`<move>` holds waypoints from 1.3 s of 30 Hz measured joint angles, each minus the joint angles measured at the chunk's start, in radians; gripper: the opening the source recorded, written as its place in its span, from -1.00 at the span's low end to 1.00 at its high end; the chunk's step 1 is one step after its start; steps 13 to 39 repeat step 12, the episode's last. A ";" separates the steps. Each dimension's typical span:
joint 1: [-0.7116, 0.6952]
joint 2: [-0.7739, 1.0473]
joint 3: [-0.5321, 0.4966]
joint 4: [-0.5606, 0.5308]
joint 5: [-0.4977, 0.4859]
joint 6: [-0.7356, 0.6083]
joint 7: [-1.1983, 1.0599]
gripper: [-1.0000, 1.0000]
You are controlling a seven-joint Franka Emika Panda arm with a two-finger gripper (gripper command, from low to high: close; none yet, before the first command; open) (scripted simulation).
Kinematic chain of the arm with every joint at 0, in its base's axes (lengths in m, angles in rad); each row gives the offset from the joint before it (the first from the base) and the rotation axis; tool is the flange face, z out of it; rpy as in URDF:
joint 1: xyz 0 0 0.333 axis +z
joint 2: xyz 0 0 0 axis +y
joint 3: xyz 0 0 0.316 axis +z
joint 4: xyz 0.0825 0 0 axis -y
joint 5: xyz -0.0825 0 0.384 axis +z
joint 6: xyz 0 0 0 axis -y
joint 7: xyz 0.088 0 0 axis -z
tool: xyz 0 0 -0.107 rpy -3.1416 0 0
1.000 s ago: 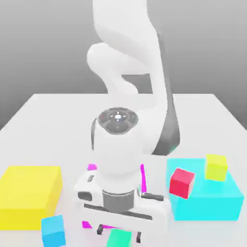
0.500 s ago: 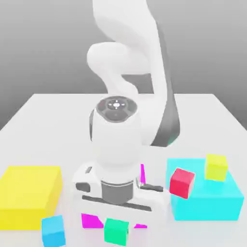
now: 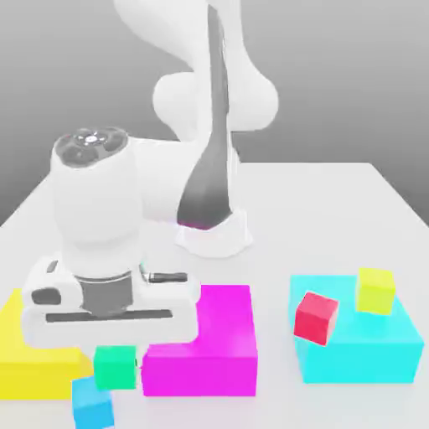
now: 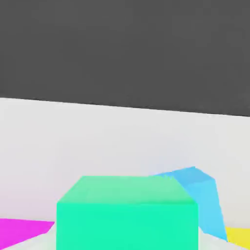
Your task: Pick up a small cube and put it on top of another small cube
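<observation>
A: Cubes, small ones, left to right?
B: Four: light-blue cube (image 3: 92,404), green cube (image 3: 115,367) just above it, clamped in the gripper (image 3: 113,356); red cube (image 3: 316,317) and yellow cube (image 3: 374,290) on the cyan block (image 3: 369,352).
A: Big blocks?
B: Three: yellow block (image 3: 25,356), magenta block (image 3: 209,339), cyan.

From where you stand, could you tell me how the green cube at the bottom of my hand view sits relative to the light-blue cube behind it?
Observer: The gripper is shut on the small green cube, which hangs just under the hand. The small light-blue cube sits lower, slightly toward the exterior view's left, so nothing is stacked yet.
Operator: Thank you. What are the magenta and yellow slivers at my edges?
Observer: A big magenta block lies on the exterior view's right of the green cube, and a big yellow block on its left, partly behind the hand.
Operator: Is anything else nearby?
Observer: Further right is a big cyan block, with a small yellow cube on top and a small red cube at its left edge.
</observation>
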 joint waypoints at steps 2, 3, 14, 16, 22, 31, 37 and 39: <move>-0.025 -0.014 -0.002 -0.003 0.013 -0.009 -0.081 -1.00; -0.038 -0.023 -0.004 -0.004 0.020 -0.014 -0.123 -1.00; -0.060 0.114 -0.001 0.002 0.035 0.119 -0.188 1.00; -0.060 0.114 -0.001 0.002 0.035 0.119 -0.188 1.00; -0.060 0.114 -0.001 0.002 0.035 0.119 -0.188 1.00; -0.060 0.114 -0.001 0.002 0.035 0.119 -0.188 1.00; -0.060 0.114 -0.001 0.002 0.035 0.119 -0.188 1.00; -0.060 0.114 -0.001 0.002 0.035 0.119 -0.188 1.00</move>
